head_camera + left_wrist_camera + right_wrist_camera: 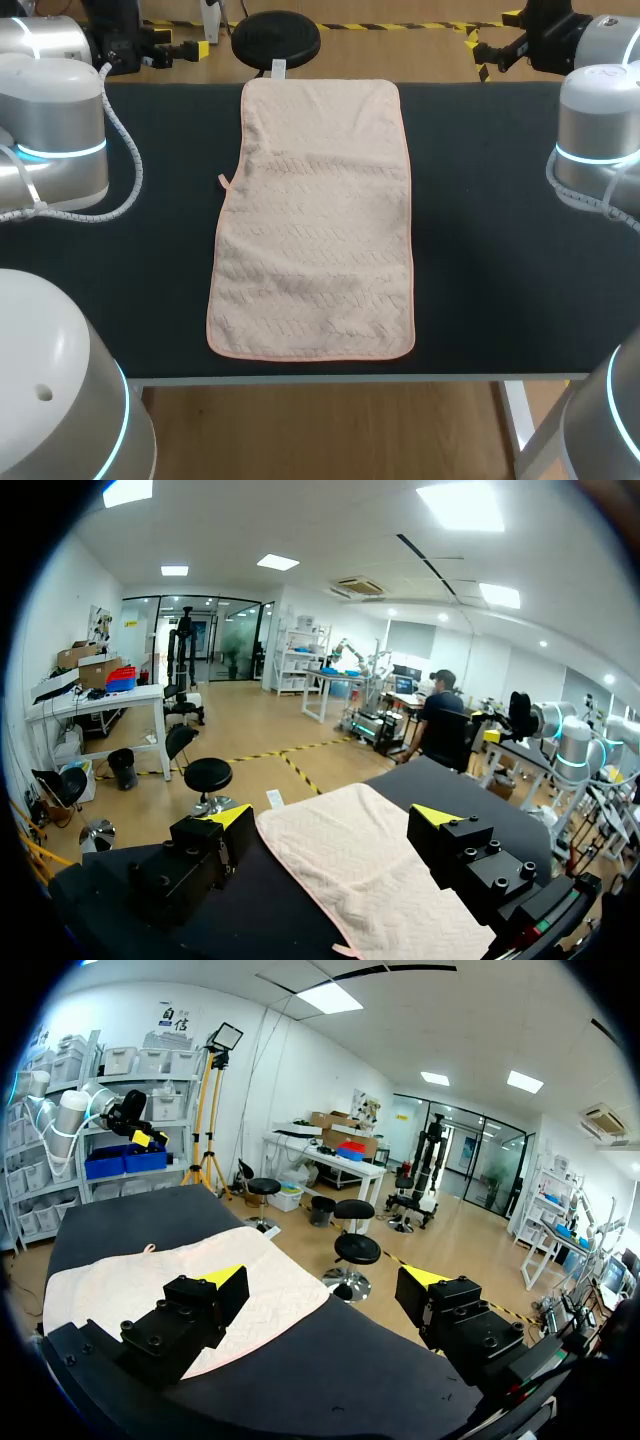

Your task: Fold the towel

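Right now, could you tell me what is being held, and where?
Nothing: left end effector and right end effector are open; the towel lies flat.

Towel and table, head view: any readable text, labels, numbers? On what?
No text can be read.
The towel is plain, with no print on it.
The white tag at its far edge is too small to show any writing.
The table bears no marks or signs.
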`<action>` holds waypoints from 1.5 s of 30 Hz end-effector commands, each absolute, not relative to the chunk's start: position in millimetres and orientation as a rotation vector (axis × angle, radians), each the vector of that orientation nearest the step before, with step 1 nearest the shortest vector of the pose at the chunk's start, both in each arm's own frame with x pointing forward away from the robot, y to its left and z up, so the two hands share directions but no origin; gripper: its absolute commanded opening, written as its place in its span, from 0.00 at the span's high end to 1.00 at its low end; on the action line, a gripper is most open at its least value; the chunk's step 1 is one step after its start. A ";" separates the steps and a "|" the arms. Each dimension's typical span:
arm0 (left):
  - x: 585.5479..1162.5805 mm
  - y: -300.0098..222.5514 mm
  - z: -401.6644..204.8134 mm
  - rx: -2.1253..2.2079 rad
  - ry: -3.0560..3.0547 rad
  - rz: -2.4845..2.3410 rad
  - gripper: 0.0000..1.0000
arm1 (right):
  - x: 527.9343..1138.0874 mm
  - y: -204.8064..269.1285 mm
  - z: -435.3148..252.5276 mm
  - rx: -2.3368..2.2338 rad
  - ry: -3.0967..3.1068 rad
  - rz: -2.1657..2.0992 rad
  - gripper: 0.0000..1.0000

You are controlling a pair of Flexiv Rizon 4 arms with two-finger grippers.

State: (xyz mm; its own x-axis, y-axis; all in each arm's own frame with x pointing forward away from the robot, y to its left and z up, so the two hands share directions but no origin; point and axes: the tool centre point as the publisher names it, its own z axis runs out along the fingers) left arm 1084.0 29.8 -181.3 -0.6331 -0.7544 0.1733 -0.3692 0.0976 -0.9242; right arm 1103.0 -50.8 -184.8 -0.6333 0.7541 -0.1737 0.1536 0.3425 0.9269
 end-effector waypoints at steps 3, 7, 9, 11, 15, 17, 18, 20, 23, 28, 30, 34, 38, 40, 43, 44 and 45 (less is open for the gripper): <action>1083.9 29.9 -181.7 -1.105 2.036 -1.549 0.00 | 1103.2 -51.2 -184.5 0.790 2.012 1.294 0.00; 1083.9 29.9 -181.7 -1.105 2.036 -1.549 0.00 | 1103.2 -51.2 -184.5 0.790 2.012 1.294 0.00; 1083.9 29.9 -181.7 -1.105 2.036 -1.549 0.00 | 1103.2 -51.2 -184.5 0.790 2.012 1.294 0.00; 1083.9 29.9 -181.7 -1.105 2.036 -1.549 0.00 | 1103.2 -51.2 -184.5 0.790 2.012 1.294 0.00; 1083.9 29.9 -181.7 -1.105 2.036 -1.549 0.00 | 1103.2 -51.2 -184.5 0.790 2.012 1.294 0.00; 1083.9 29.9 -181.7 -1.105 2.036 -1.549 0.00 | 1103.2 -51.2 -184.5 0.790 2.012 1.294 0.00; 1083.9 29.9 -181.7 -1.105 2.036 -1.549 0.00 | 1103.2 -51.2 -184.5 0.790 2.012 1.294 0.00; 1083.9 29.9 -181.7 -1.105 2.036 -1.549 0.00 | 1103.2 -51.2 -184.5 0.790 2.012 1.294 0.00; 1084.0 29.8 -182.0 -1.111 2.033 -1.553 0.00 | 1103.2 -51.2 -184.5 0.790 2.012 1.294 0.00; 1084.3 30.1 -183.4 -1.125 2.046 -1.468 0.00 | 1101.3 -41.3 -186.9 0.760 2.087 1.126 0.00; 1084.0 29.4 -184.7 -1.142 2.066 -1.387 0.00 | 1100.7 -37.9 -188.5 0.740 2.137 1.036 0.00; 1083.7 28.1 -189.4 -1.129 2.160 -1.194 0.00 | 1099.1 -32.3 -193.4 0.676 2.224 0.871 0.00; 1078.0 26.3 -195.7 -1.065 2.268 -1.001 0.00 | 1097.0 -25.9 -199.0 0.629 2.297 0.728 0.00; 1075.2 26.0 -200.0 -1.031 2.329 -0.911 0.00 | 1096.2 -22.3 -201.5 0.618 2.324 0.675 0.00; 1069.8 25.8 -208.3 -0.966 2.401 -0.776 0.00 | 1095.5 -16.8 -205.7 0.619 2.374 0.618 0.00; 1068.3 26.0 -210.6 -0.950 2.421 -0.746 0.00 | 1095.3 -15.1 -207.1 0.618 2.387 0.601 0.00; 1065.9 26.0 -214.4 -0.928 2.460 -0.707 0.00 | 1095.6 -11.9 -210.3 0.623 2.413 0.575 0.00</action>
State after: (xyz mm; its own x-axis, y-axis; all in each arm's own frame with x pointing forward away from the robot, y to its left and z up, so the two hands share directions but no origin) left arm 1068.6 26.3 -214.7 -0.6448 -0.7475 -0.1595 -0.3451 0.4710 -0.8118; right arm 1091.5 -15.5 -213.9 -0.7054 0.5562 -0.4394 0.1011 0.6925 0.7143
